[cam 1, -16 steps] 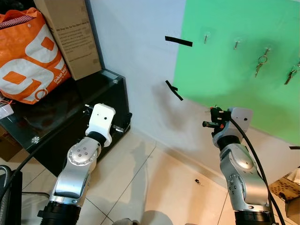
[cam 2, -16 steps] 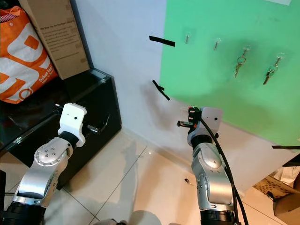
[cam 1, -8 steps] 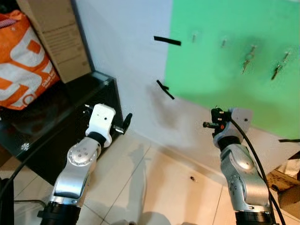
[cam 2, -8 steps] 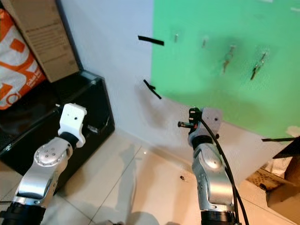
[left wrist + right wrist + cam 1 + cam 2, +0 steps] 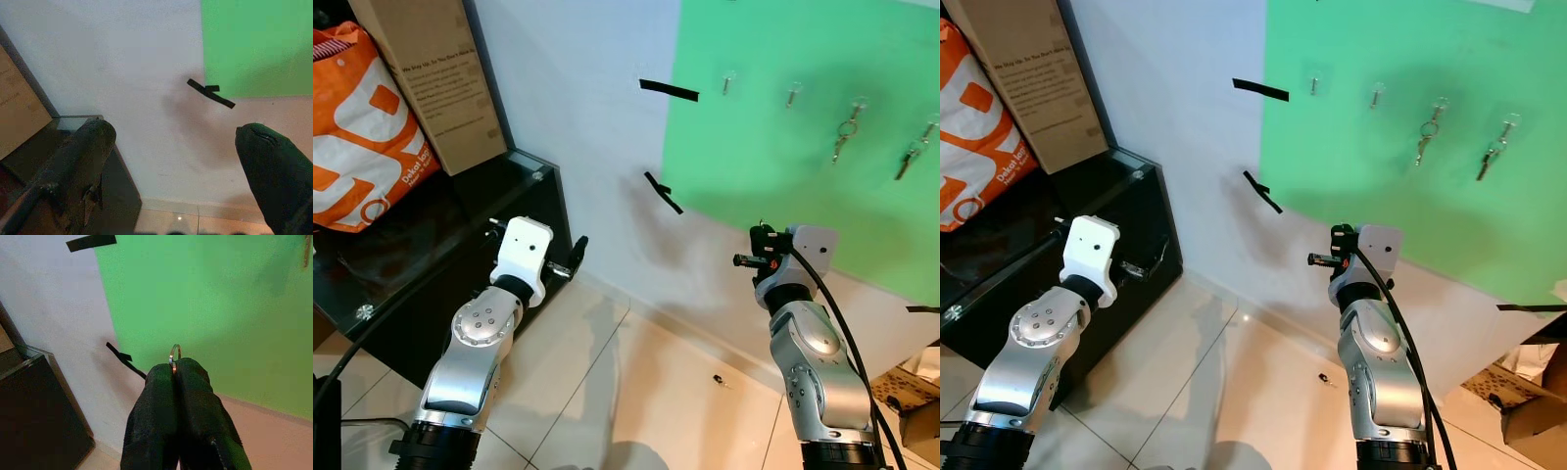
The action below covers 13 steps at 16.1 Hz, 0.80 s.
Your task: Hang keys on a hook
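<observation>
Risk – slip | right gripper (image 5: 174,368) pinched on thin silver key ring (image 5: 175,354), held low before green wall sheet (image 5: 803,127) | empty small metal hooks (image 5: 727,80) well above | little ring protrudes – hook may be missed | left gripper (image 5: 171,147) spread, idle

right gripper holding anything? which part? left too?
The right gripper is shut on a key ring, pinched at its lower edge; only the top arc shows. The left gripper is open, holding nothing.
</observation>
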### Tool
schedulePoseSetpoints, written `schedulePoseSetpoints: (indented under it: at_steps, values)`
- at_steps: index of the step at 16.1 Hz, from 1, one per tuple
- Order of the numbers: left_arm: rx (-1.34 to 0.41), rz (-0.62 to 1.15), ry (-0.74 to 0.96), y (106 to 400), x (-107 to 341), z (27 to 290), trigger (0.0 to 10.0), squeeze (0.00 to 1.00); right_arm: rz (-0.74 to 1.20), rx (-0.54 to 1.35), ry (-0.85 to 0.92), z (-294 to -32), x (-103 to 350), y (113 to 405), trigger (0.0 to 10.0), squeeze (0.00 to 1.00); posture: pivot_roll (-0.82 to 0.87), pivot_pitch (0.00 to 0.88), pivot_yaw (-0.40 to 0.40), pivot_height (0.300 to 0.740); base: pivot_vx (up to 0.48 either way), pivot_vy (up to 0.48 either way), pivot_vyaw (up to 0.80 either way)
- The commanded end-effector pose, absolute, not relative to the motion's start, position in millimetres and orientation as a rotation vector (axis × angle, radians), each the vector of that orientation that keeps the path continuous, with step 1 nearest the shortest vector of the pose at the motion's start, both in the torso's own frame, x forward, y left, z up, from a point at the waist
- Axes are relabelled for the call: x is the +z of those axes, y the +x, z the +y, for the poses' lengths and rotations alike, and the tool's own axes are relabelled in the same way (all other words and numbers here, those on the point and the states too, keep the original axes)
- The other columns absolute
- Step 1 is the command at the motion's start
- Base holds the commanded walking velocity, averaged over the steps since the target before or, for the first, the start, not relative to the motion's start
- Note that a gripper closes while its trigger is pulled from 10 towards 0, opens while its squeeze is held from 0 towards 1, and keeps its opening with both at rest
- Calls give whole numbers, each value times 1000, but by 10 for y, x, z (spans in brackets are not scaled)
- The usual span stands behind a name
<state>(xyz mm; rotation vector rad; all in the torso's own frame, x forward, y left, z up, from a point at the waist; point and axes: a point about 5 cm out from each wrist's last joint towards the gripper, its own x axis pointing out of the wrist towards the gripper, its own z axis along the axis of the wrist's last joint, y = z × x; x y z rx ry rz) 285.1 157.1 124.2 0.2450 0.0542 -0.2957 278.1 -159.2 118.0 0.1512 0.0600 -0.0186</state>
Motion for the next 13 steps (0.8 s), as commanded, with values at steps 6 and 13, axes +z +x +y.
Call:
schedulePoseSetpoints:
  at_steps: [6,13]
  values:
    - [-296,50,255,2863,1276,1595,10000,24,59,-19,153,-1575,1176,2780,10000,0,-35,0,30,740,280,0,0]
    - [-302,50,252,2866,1278,1580,10000,35,76,-21,153,-1583,1155,2778,10000,0,-38,0,32,740,278,0,-104]
